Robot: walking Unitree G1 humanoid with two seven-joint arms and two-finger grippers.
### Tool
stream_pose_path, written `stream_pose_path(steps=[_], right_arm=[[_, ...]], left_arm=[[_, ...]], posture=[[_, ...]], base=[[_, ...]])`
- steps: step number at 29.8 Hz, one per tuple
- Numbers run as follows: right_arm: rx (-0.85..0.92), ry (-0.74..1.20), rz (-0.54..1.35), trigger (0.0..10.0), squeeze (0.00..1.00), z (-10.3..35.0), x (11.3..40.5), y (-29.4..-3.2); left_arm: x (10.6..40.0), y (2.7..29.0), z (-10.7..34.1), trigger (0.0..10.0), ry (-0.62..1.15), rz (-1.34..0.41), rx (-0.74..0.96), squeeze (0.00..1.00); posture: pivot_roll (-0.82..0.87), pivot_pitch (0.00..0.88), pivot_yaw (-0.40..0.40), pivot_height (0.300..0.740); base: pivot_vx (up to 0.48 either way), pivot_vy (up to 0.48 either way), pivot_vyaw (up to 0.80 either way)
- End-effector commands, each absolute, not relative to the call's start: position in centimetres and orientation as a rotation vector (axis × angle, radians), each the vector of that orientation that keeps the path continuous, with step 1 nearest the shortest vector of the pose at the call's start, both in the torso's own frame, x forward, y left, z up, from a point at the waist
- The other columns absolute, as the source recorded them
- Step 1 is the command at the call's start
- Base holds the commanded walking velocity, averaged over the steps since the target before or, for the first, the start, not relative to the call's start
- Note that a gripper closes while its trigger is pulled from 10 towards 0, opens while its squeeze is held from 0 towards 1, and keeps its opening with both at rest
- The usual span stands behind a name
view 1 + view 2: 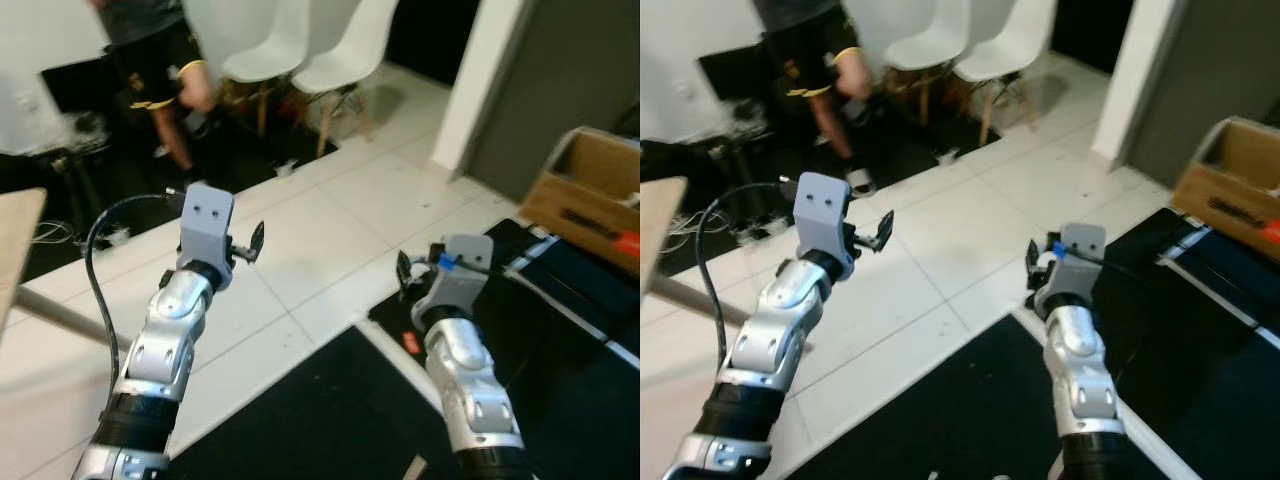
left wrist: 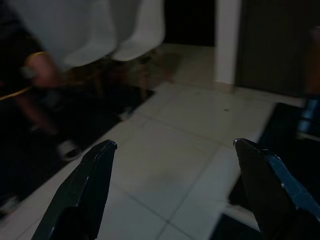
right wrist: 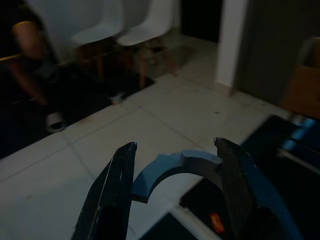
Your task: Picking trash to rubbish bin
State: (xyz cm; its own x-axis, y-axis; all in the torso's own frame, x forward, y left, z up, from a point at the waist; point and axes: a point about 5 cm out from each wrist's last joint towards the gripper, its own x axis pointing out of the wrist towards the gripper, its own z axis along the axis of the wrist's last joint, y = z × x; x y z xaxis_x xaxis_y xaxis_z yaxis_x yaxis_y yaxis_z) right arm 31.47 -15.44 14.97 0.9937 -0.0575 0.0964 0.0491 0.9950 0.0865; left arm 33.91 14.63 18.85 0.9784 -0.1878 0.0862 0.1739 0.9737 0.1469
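Red scrap [image 1: 411,341] on black mat beside right pincer [image 1: 418,272]; right pincer holding a curved piece, left pincer open, empty, raised; carrying step.

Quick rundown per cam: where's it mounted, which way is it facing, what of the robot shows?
Left eye view: head, facing forward and down at the tiled floor; left gripper and right gripper raised, with both silver arms.
Right eye view: the same scene from the stereo twin.
Left wrist view: along its open black fingers across the floor.
Right wrist view: along its fingers, same direction.
Shared: the white chairs and a person appear in all four.
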Motion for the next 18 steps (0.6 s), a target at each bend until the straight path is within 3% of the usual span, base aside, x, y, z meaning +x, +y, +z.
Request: stream_pose_path(steps=[1, 18], right_arm=[[0.093, -0.059, -0.049, 10.0, 0.0, 14.06, 31.21, -15.22], [0.077, -0.033, -0.052, 10.0, 0.0, 13.29, 30.74, -15.4]], left_arm=[[33.82, 14.73, 18.14, 10.0, -0.068, -0.179, 0.145, 0.0], [33.87, 14.61, 17.89, 10.0, -0.05, -0.175, 0.136, 0.0]], posture=[[-0.01, 0.117, 0.051, 0.74], [-0.01, 0.115, 0.055, 0.74]], base=[[0.0, 0.0, -0.8], [0.0, 0.0, -0.8]])
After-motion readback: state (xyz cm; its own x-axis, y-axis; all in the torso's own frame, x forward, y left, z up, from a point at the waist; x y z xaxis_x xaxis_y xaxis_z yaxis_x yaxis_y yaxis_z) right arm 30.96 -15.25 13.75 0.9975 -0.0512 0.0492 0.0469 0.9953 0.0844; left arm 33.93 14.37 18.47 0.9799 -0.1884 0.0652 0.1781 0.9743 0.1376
